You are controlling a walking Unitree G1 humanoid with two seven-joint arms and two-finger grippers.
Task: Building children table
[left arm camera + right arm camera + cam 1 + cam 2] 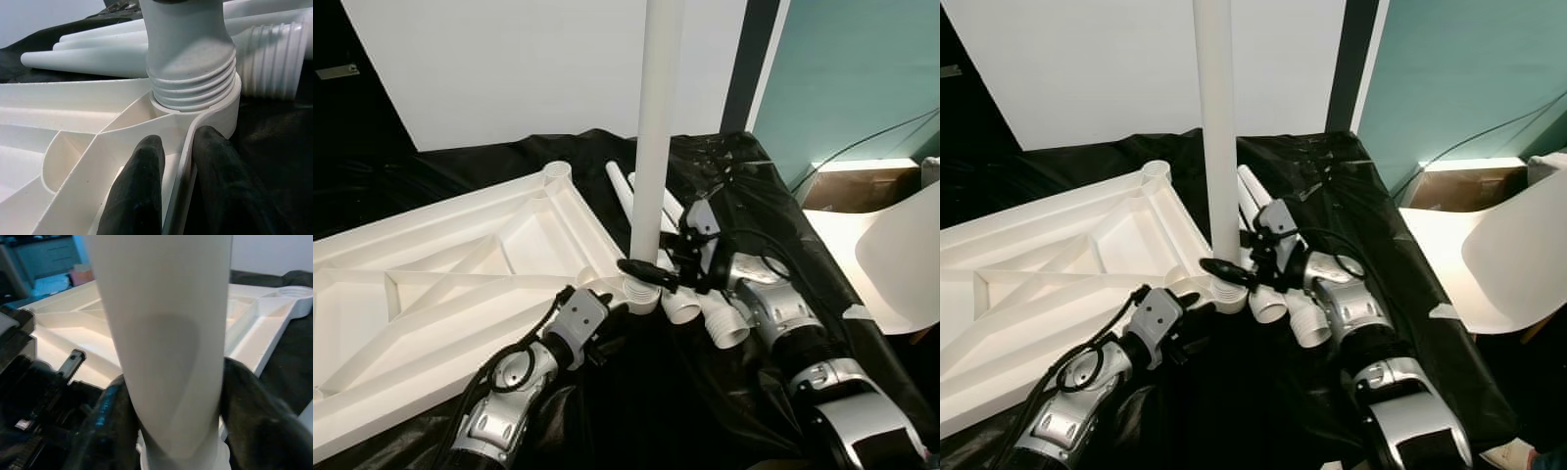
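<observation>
The white table top [460,284] lies upside down on black cloth, its ribs facing up. One white table leg [656,127] stands upright in the near corner socket [641,292], and its thread [193,83] still shows above the socket. My right gripper [651,269] is shut around this leg [166,342] just above the thread, one finger [105,421] on each side. My left gripper [607,299] is shut on the table top's thin rim [188,147] right beside the socket, with fingers [139,186] inside and outside the wall.
Spare white legs [622,191] lie on the cloth behind the socket, with their threaded ends [729,328] near my right wrist. Another corner socket [556,173] is farther back. A white curved panel [901,255] and a brown box [857,186] stand to the right.
</observation>
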